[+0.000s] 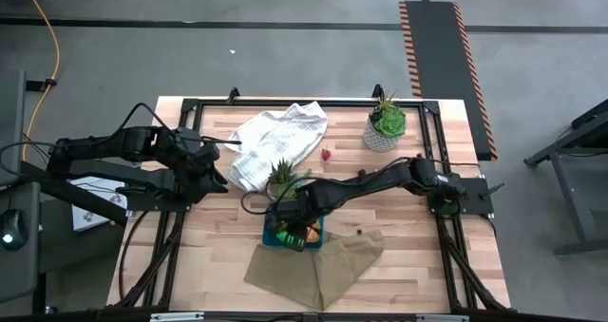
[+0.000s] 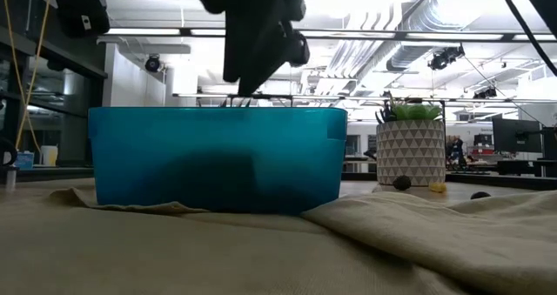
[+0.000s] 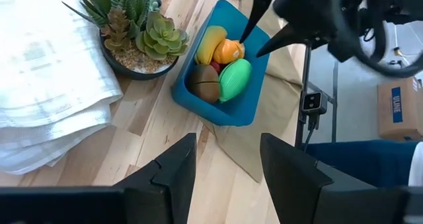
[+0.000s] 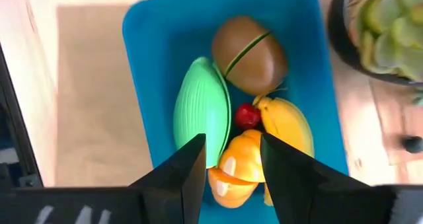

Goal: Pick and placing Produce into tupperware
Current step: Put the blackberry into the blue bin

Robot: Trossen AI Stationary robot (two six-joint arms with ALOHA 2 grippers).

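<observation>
The teal tupperware (image 3: pixel 228 108) rests on a tan cloth (image 1: pixel 323 265) near the table's front middle. In it lie a yellow banana (image 4: pixel 287 121), a brown kiwi (image 4: pixel 250 52), a green pepper (image 4: pixel 201 112), an orange piece (image 4: pixel 238 164) and a small red berry (image 4: pixel 246 115). My right gripper (image 4: pixel 231 141) hangs open just above the tupperware, pointing down, one finger on either side of the orange piece. My left gripper (image 3: pixel 228 139) waits open over the table's left part with nothing between its fingers. A red berry (image 1: pixel 326 155) and a dark berry (image 1: pixel 357 233) lie on the bare wood.
A potted succulent (image 1: pixel 285 177) stands right at the tupperware's far side. Beyond it a white towel (image 1: pixel 275 137) lies crumpled. A second potted plant (image 1: pixel 385 127) stands at the far right. Bare wood shows to the tupperware's left and right.
</observation>
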